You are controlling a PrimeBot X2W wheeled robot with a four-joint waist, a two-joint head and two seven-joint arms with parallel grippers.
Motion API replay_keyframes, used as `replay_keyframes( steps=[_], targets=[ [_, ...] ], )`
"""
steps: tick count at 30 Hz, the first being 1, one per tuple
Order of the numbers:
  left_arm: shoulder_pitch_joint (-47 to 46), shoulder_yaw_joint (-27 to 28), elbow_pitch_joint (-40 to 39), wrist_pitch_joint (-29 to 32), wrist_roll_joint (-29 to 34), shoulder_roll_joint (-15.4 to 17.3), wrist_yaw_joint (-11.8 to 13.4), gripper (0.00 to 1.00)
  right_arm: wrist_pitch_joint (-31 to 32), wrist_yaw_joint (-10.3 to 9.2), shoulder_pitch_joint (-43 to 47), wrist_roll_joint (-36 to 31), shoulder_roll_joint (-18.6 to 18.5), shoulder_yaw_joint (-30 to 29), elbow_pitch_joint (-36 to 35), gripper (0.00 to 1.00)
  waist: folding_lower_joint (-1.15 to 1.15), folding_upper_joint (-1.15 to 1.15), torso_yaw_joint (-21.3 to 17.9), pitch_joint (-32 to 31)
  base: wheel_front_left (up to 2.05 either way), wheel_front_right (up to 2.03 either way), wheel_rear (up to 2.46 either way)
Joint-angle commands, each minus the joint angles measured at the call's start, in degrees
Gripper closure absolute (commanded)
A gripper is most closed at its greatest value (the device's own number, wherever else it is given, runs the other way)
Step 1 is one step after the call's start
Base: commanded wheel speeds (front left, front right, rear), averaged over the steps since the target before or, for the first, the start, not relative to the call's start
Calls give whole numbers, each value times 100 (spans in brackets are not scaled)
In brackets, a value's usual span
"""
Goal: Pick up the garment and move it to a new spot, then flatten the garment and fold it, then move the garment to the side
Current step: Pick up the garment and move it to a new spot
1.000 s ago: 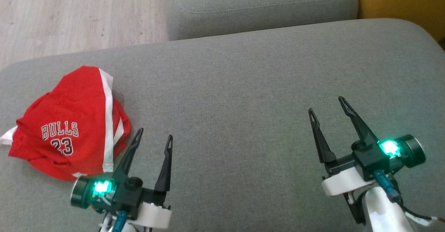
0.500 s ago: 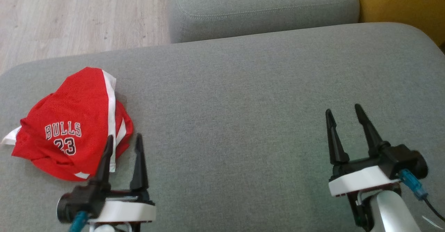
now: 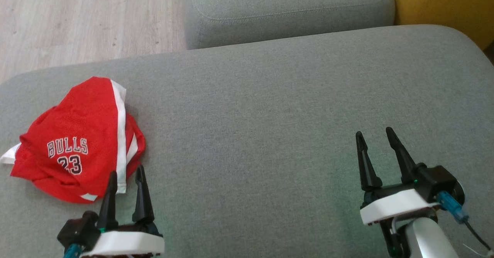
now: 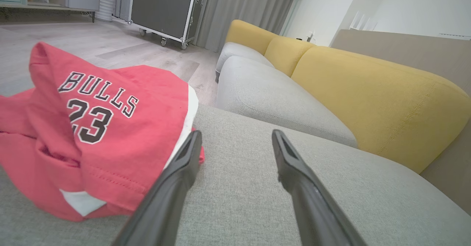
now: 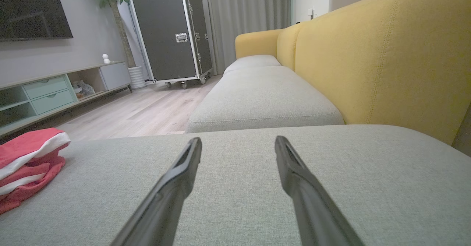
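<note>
A crumpled red garment with white stripes and the print "BULLS 23" lies bunched on the left part of the grey seat cushion. My left gripper is open just off the heap's near right edge, holding nothing. In the left wrist view the garment rises left of the open gripper, its hem beside the left finger. My right gripper stands open over bare cushion far to the right. The right wrist view has the garment at far left and the right gripper above bare fabric.
A second grey cushion adjoins at the back, with a yellow backrest to the right. Wooden floor lies beyond the cushion's left rear edge. A black wheeled case and a low cabinet stand across the room.
Both grippers have drawn back toward me and lowered in the head view. The left one swung leftward beside the garment's near edge. The garment has not moved.
</note>
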Motion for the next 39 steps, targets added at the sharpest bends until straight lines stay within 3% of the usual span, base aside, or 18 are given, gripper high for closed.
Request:
replay_keyframes(
  steps=[1, 12, 30, 39],
  targets=[
    [-259, 180, -137, -55, -4, -5, -21, 0, -61, -4, -172, 35, -38, 140, -149, 0, 0, 0, 2, -1, 0, 0, 0],
    [-298, 239, -139, -55, 88, -5, -50, 0, -61, -4, -161, -11, -38, 116, -175, 0, 0, 0, 141, -33, 0, 0, 0],
    [24, 558, -99, -55, 316, -6, -63, 0, -61, -4, 53, 101, -38, 612, -135, 0, 0, 0, 1315, -394, 0, 0, 0],
    [155, 646, -127, -55, 447, -6, -94, 0, -61, -4, 151, 203, -38, 876, -84, 0, 0, 0, 1705, -527, 0, 0, 0]
  ],
)
